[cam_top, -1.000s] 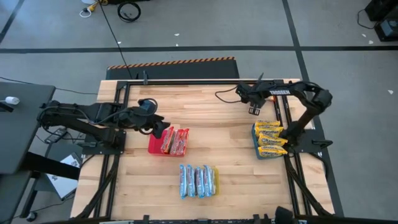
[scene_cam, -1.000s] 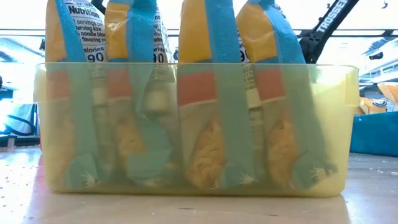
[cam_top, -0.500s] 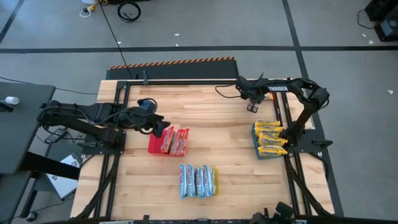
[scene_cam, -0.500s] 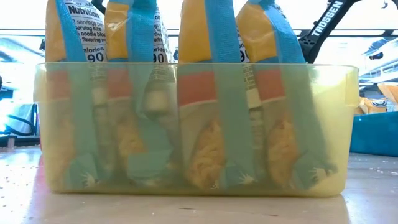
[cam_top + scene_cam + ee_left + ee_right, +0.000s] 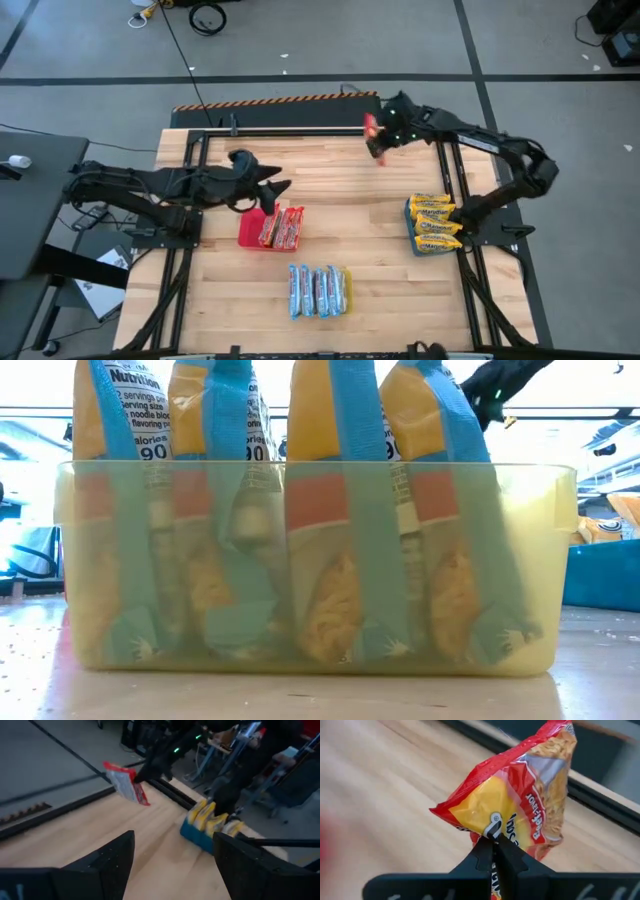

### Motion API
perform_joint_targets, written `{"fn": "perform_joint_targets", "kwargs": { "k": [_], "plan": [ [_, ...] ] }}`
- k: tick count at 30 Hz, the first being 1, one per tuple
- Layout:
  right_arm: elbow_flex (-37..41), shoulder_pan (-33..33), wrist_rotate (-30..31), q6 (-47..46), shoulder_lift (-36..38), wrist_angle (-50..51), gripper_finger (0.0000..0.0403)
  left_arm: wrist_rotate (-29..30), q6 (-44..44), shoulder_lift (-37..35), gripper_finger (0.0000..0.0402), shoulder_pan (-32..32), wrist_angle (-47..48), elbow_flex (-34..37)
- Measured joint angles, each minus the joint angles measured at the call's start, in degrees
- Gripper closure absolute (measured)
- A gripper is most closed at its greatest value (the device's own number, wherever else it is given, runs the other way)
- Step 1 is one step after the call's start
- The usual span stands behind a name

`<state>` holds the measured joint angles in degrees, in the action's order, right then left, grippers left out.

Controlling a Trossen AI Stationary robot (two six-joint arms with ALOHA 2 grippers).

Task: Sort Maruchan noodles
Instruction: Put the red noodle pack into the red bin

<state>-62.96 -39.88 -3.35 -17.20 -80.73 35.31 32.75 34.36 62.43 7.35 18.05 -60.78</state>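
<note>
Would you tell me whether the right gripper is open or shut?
Shut: the right gripper has its fingers pinched together on a red noodle packet lifted above the table.

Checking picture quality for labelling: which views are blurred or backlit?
Left wrist view: dim and soft, the red crinkly noodle packet smeared. Right wrist view: packet sharp in the shut right gripper, table blurred. Low view: bright windows backlight the translucent yellow tray.

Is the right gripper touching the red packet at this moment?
Touching. The right wrist view shows the right gripper shut on the red packet's lower edge, and the high view shows the packet lifted off the table.
</note>
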Motion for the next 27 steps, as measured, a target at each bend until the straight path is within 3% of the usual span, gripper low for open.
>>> {"fn": "perform_joint_targets", "kwargs": {
  "k": [2, 5, 11, 16, 20, 27],
  "plan": [
    [-0.01, 3.76, -2.32, -4.82, 3.17, -6.03, 0.0393, 0.95, -2.27, 1.6, 0.0127, 0.02, -1.75, 0.03],
    [-0.04, 10.77, -0.04, -11.08, 6.63, -14.51, 0.0393, 3.09, -5.71, 4.45, 0.0117, -0.15, -4.45, 0.03],
    [-0.05, 24.62, 14.62, -21.48, 7.58, -31.59, 0.0393, 6.74, -23.47, 9.78, 0.0091, -1.16, -17.33, 0.05],
    [-0.04, 32.29, 25.06, -25.08, 4.18, -42.84, 0.0393, 10.77, -36.93, 13.32, 0.0088, -2.08, -25.28, 0.03],
    [-0.07, 35.73, 28.66, -27.63, 1.62, -49.02, 0.0393, 13.35, -39.95, 14.24, 0.0088, -2.93, -25.45, 0.03],
    [-0.07, 38.58, 30.94, -32.18, -2.87, -59.33, 0.0393, 10.82, -40.16, 14.61, 0.0088, -5.42, -25.36, 0.01]
  ]
}}
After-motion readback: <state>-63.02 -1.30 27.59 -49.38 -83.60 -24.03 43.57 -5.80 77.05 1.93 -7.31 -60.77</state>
